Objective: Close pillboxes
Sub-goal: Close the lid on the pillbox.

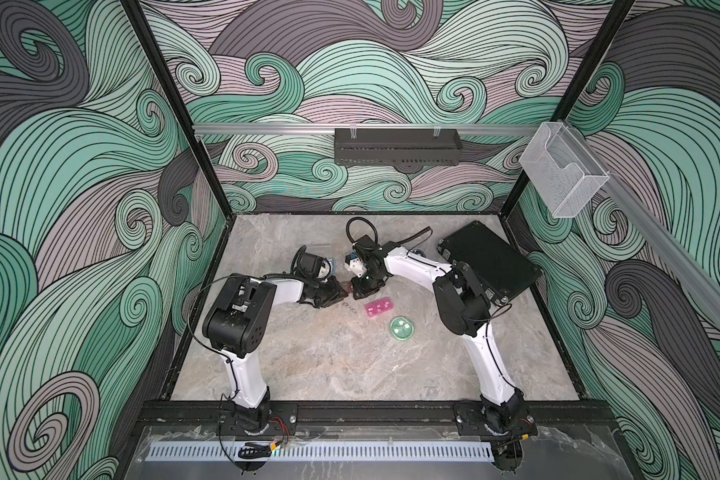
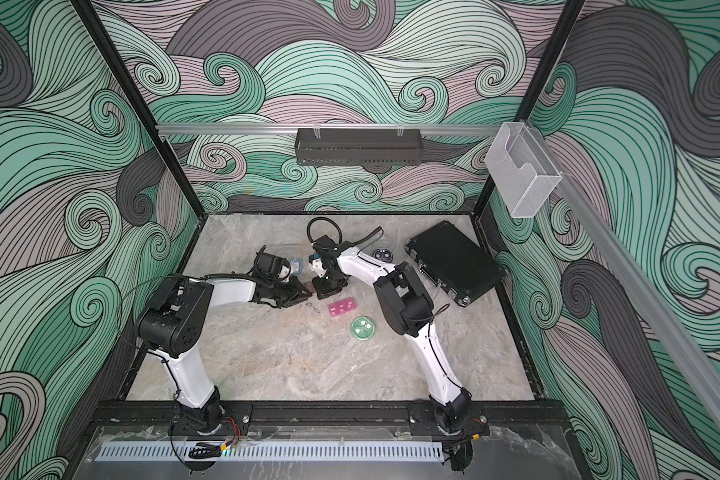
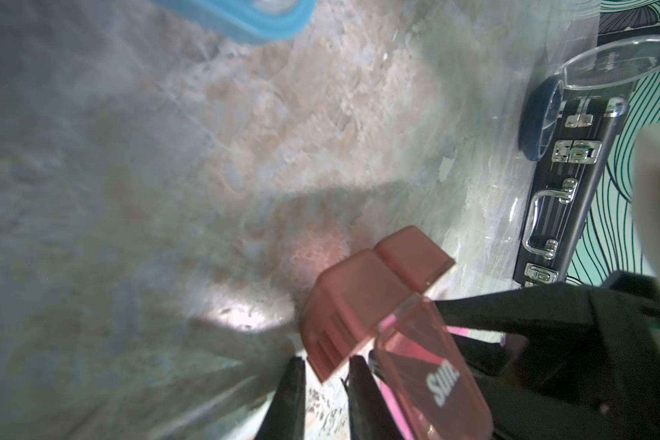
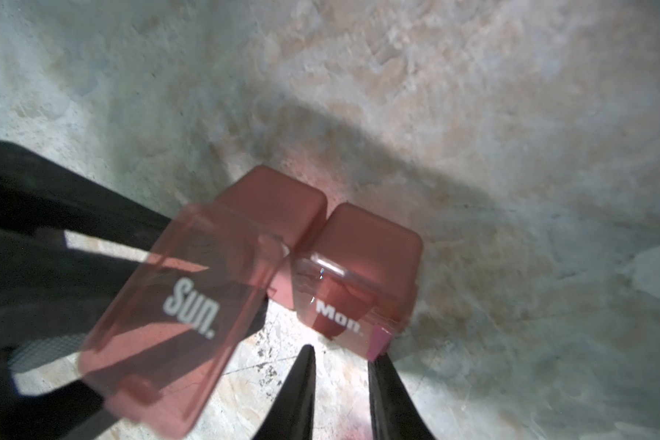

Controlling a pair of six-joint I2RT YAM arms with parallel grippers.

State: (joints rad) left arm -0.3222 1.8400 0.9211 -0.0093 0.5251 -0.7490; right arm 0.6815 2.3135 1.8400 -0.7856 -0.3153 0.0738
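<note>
1. The brown translucent two-cell plastic pillbox (image 4: 359,244) sits mid-table (image 1: 308,365), sandwiched between my two end effectors.
2. My left end effector (image 3: 326,365) has its fingers nearly together, with the box's end edge right at the tips. It looks like a pinch, but honestly I can't tell.
3. My right end effector (image 4: 340,354) is barely parted with bare table showing in the gap, so it's holding nothing. One tip sits at the corner of the shut "Mon." lid (image 4: 336,316).
4. What matters: the open "Sun." lid (image 4: 168,316) hangs out just beside my right tips, toward the left end effector. The two cells run side by side across my right fingers. I reckon the right one should shift sideways and press that lid down.
</note>
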